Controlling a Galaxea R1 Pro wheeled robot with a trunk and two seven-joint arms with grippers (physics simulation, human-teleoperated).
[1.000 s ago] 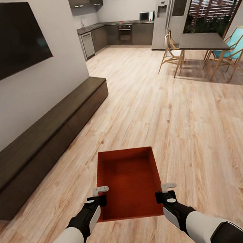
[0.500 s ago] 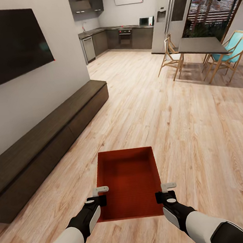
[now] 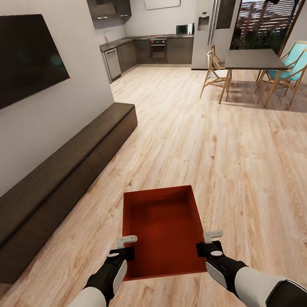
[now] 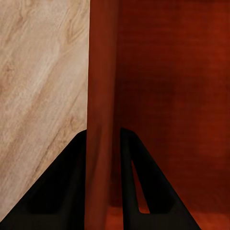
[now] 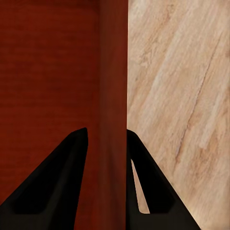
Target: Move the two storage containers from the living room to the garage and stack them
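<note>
Both grippers, left gripper [image 3: 128, 247] and right gripper [image 3: 210, 241], stay clamped on the storage container [image 3: 163, 228] walls. Kitchen [image 3: 160, 43] has drawn nearer; transport toward the garage continues.

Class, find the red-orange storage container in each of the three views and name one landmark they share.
Head view: storage container at bottom centre, held between both grippers.
Left wrist view: its wall runs between the jaws.
Right wrist view: its wall runs between the jaws.
Shared landmark: light wood-plank floor.

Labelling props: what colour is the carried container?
Red-orange; the storage container shows best in the head view.
</note>
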